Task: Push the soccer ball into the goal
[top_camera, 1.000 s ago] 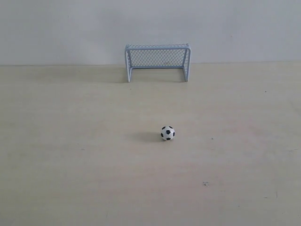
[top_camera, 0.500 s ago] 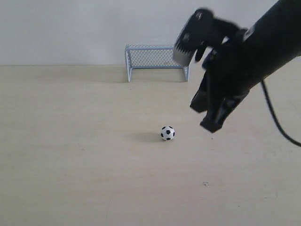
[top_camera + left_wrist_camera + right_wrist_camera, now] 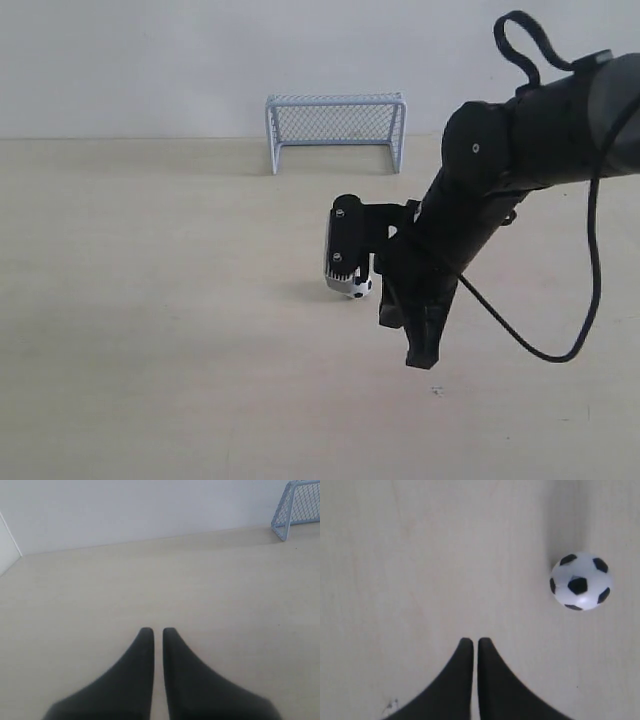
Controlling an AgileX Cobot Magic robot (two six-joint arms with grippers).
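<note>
The soccer ball (image 3: 361,289) lies on the pale table in the exterior view, mostly hidden behind the right arm's wrist camera. In the right wrist view the soccer ball (image 3: 581,581) shows whole, white with black patches, off to one side of my right gripper (image 3: 473,641) and apart from it. That gripper is shut with nothing in it. In the exterior view the right gripper (image 3: 421,358) points down at the table just right of and nearer than the ball. The goal (image 3: 335,130) stands at the far edge by the wall. My left gripper (image 3: 154,630) is shut and empty, with the goal (image 3: 299,506) far off.
The table (image 3: 150,300) is a pale wooden surface ending at a white wall (image 3: 130,60) behind the goal. A black cable (image 3: 560,330) hangs in a loop from the right arm. A small dark speck (image 3: 437,391) marks the table near the gripper.
The right arm has come into view from the upper right and dropped low beside the ball. The ball and the goal have stayed where they were.
</note>
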